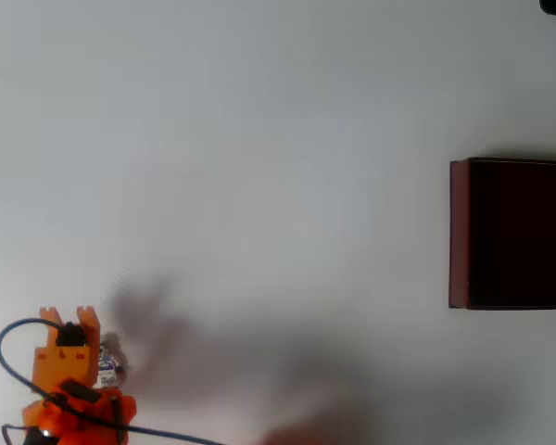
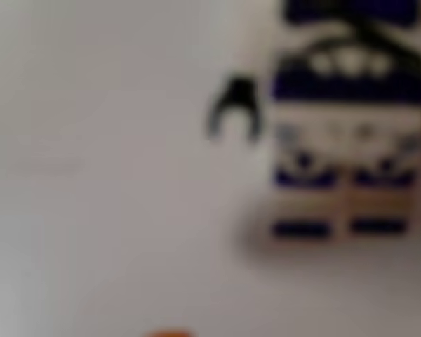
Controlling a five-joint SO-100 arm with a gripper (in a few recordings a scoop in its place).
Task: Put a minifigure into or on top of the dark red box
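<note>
I see minifigure (image 1: 109,364) at lower left of overhead view, on white counter (image 1: 259,139), just beside orange arm (image 1: 69,385). Wrist view puts it close up and blurred (image 2: 344,140), white with dark blue marks, black claw hand out to its side. Jaws: cannot tell if clenched or released. Dark red box (image 1: 459,232) sits well apart at right edge, dark interior facing up.

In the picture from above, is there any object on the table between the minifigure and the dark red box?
No. In the overhead view, the stretch between the minifigure and the dark red box is bare white table, with soft shadows.
</note>
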